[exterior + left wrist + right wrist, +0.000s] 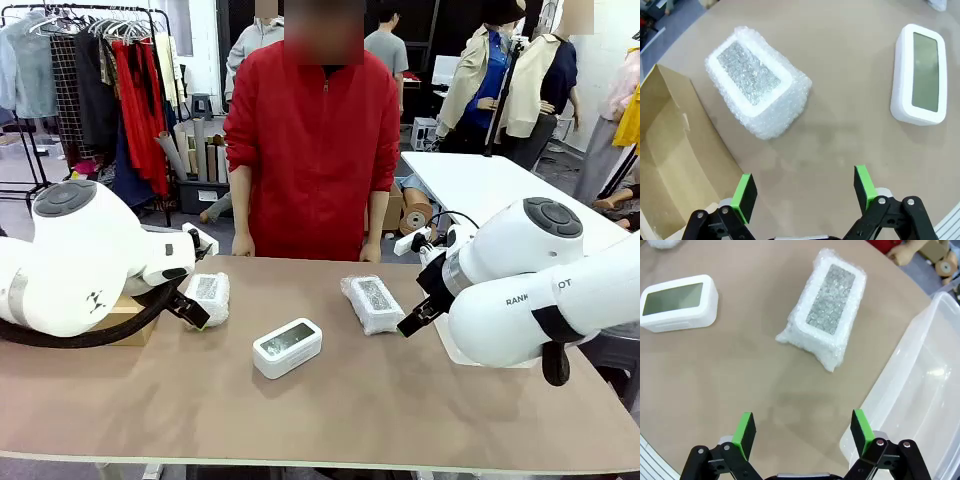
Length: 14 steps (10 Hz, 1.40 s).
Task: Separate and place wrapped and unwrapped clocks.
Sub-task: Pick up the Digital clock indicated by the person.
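The left arm comes in from the left with its big white elbow raised and its wrist bent down toward the table [330,420]. The left gripper [805,187] hangs over the brown top with its jaws wide apart and nothing between them. In the left wrist view, one wrapped clock [757,82] lies on the table ahead of the green pads [744,195], clear of them, face up, with its grey screen showing through the bubble wrap. An open cardboard box [670,150] stands just beside that bundle, at the table's left end.

The right arm reaches in from the right, its forearm low and nearly level, its wrist tipped down toward the middle of the table. The right gripper [802,427] also stands spread open and empty above bare table. The second wrapped clock [827,307] lies ahead of it, face up, apart from the fingers. A clear plastic bin [920,390] sits close by this gripper at the table's right end, its rim just beside one finger in the right wrist view.

The bare white clock [287,346] lies face up between the two bundles, nearer the robot's side, touching neither.

A person in a red jacket [312,140] stands at the far edge, arms hanging straight, both hands at the table's edge.
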Available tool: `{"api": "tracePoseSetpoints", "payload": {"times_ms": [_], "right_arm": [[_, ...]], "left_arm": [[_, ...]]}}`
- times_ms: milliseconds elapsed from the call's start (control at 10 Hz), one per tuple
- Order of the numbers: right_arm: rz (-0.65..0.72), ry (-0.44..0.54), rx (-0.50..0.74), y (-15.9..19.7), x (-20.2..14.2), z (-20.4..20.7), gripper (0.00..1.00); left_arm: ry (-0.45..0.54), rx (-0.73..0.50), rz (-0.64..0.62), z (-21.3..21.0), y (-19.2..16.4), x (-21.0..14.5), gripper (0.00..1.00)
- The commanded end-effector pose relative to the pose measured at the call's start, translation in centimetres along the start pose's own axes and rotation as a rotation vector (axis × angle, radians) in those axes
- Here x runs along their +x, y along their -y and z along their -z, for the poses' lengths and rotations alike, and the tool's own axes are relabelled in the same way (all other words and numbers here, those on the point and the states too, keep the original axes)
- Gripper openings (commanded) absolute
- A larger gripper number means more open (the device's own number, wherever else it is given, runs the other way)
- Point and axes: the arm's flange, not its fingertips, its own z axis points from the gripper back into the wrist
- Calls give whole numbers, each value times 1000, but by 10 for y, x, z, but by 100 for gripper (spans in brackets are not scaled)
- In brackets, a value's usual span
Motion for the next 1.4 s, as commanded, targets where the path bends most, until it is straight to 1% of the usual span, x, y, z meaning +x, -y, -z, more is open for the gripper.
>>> {"api": "tracePoseSetpoints", "payload": {"times_ms": [0,1300], "right_arm": [[0,0,0,0,0,0,100],[0,0,0,0,0,0,100]], "left_arm": [[0,0,0,0,0,0,100],[0,0,0,0,0,0,100]]}}
